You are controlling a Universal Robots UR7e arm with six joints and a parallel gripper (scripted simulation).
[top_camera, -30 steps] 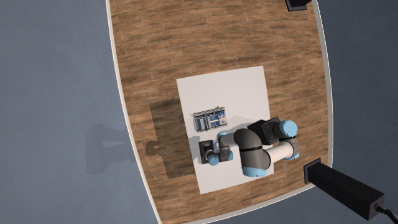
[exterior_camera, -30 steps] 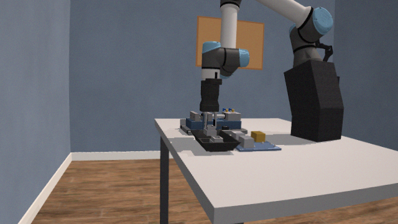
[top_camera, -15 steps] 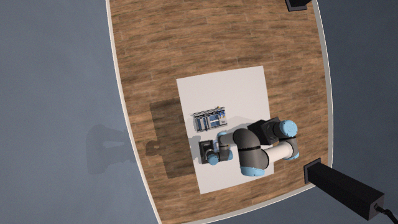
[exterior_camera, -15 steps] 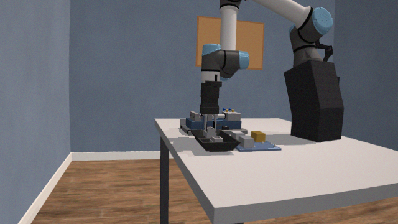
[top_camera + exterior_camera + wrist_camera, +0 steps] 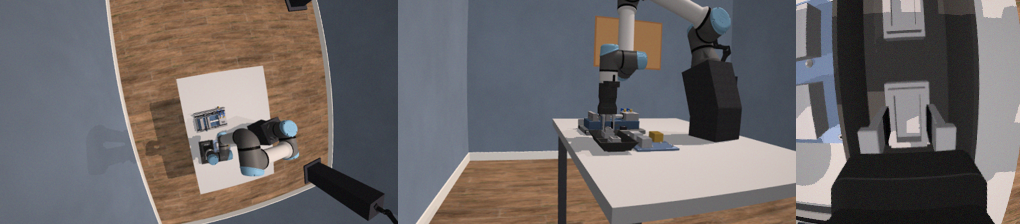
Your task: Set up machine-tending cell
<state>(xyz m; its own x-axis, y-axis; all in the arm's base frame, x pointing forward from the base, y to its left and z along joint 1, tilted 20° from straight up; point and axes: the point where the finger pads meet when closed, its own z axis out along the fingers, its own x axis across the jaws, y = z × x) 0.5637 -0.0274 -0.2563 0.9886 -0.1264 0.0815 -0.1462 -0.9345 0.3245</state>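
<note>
1. The end effector [image 5: 906, 131] points straight down over the black outfeed tray [image 5: 607, 144], its two fingers clamped on the sides of a grey finished part [image 5: 907, 112].
2. In the wrist view the held finished part shows a recessed pocket on its upper face, and the tray's dark floor lies below it; whether the part touches the floor cannot be told.
3. A second finished part [image 5: 903, 18] lies further along in the same tray, apart from the held one.
4. In the exterior view the fingers reach down inside the tray's walls, with the black end effector body just above the rim.
5. The vise [image 5: 629, 117] sits on a blue base behind the tray, with small yellow and blue fittings on its right-hand block; the arm hides its opening from this side.
6. The blue infeed plate [image 5: 668, 147] lies just right of the tray, carrying grey aluminium blanks [image 5: 644, 140] and one brass blank [image 5: 656, 135], which sits flat on the plate.
7. Tray, vise and plate are grouped near the left edge of the white surface [image 5: 693, 174].
8. The arm's dark pedestal [image 5: 712, 99] stands at the surface's back right, well apart from the fixtures.
</note>
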